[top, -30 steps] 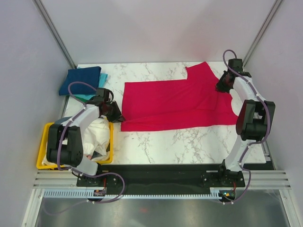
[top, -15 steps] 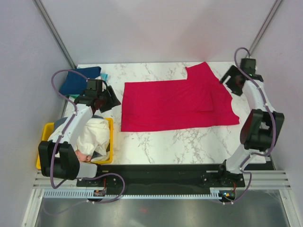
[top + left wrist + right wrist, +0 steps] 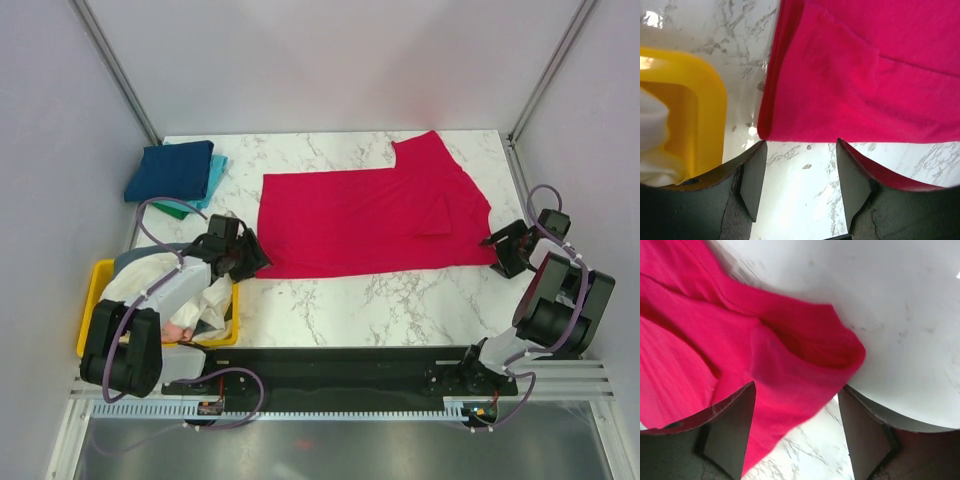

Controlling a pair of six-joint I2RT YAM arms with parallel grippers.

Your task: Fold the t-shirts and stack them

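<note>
A red t-shirt [image 3: 375, 218] lies spread across the middle of the marble table, partly folded. My left gripper [image 3: 250, 257] is open at the shirt's near left corner [image 3: 771, 127], jaws over bare marble just short of the cloth. My right gripper [image 3: 497, 249] is open at the shirt's near right corner [image 3: 805, 365], with nothing held between its jaws. A folded stack of a navy shirt [image 3: 170, 170] on teal and green ones sits at the far left. White shirts [image 3: 175, 285] fill a yellow bin [image 3: 92, 300].
The yellow bin's rim [image 3: 700, 100] lies just left of my left gripper. The table's right edge [image 3: 530, 220] runs close by my right gripper. Grey walls enclose the table at the back and sides.
My right arm swung from the far side of the shirt to its near right corner. The shirt's left edge and right sleeve look much the same. Both grippers remain empty.
</note>
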